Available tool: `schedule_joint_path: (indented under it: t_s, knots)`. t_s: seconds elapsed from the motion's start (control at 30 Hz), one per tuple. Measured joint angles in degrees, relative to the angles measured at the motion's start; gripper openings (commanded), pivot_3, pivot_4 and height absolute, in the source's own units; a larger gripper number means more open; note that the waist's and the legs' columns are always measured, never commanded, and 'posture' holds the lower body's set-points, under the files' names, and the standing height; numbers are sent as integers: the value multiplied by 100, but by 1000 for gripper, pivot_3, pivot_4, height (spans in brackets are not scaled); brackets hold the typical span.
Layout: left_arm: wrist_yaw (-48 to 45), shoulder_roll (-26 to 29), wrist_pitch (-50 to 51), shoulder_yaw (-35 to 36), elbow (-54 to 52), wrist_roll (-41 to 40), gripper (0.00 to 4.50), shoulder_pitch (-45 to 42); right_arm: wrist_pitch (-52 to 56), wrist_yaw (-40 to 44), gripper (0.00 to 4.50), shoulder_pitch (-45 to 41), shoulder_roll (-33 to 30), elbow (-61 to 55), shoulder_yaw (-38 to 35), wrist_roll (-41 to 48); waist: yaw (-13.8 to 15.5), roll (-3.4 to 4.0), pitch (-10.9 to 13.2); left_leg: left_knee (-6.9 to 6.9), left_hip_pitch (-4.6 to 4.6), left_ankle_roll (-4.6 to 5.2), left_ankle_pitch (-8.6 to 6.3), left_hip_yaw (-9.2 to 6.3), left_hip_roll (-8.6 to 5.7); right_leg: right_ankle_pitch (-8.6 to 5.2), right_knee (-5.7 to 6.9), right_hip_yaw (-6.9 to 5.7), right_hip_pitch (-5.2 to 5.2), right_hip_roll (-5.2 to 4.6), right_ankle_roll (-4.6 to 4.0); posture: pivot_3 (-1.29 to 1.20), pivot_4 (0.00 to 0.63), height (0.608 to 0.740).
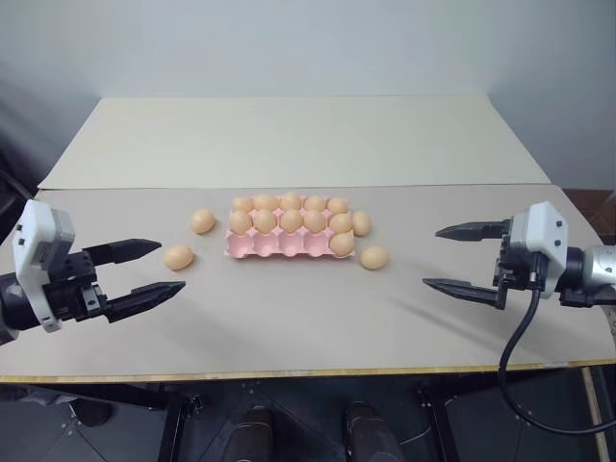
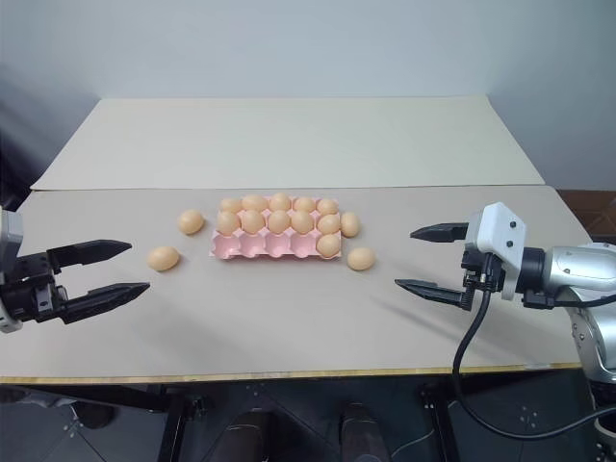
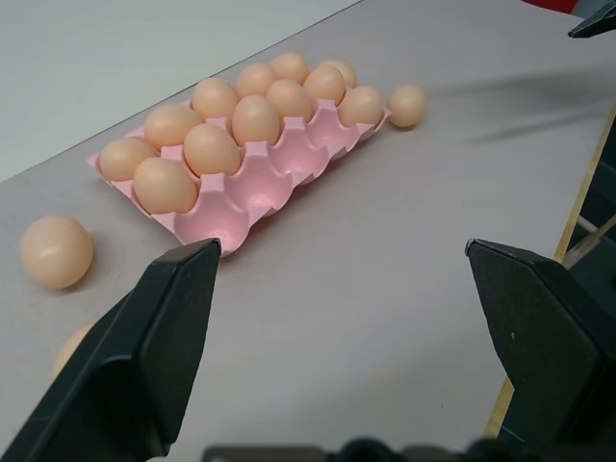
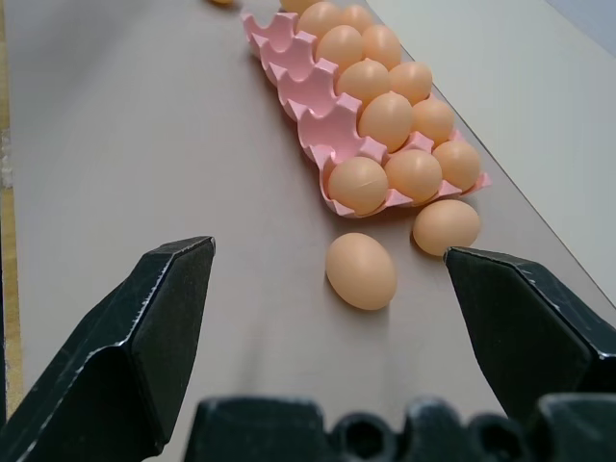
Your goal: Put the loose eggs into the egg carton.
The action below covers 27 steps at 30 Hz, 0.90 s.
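i see the pink egg carton [image 1: 290, 241] just above the middle of the head frame, on the tan table [image 1: 289, 318]. its back and middle rows are filled, and one egg sits in the front row's right-hand cup; the other front cups are bare. four loose eggs lie on the table: two left of the carton [image 1: 202, 221] [image 1: 178, 257], one touching its right end [image 1: 361, 223], one just off its lower right corner [image 1: 373, 258]. my left gripper [image 1: 154, 269] hangs at the left edge, fingers spread, holding nothing. my right gripper [image 1: 445, 258] hangs at the right edge, fingers spread wide too, empty, well apart from the eggs.
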Motion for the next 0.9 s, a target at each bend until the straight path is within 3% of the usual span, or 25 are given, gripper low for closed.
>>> schedule_joint_path:
  t_s: [0.37,0.63,0.9]
  knots:
    - [-4,-18,-77,-110,108,-69,4442,-300,-30,-59,4476,-216,91,178,57,-47,-10,0,0,0,0,0,0,0,0,0,2,0,-1,1,0,0,150,740]
    - [-44,-188,-353,-409,153,93,4442,-302,-123,-184,4476,-907,177,691,285,-341,-10,0,0,-1,-4,0,0,0,1,0,0,0,-5,1,0,0,150,740]
    - [200,-357,-355,-538,142,-6,4442,-611,-476,-341,4476,-1822,670,1675,1284,-1213,-33,0,0,0,-3,0,0,1,0,1,5,4,-10,1,-1,0,150,740]
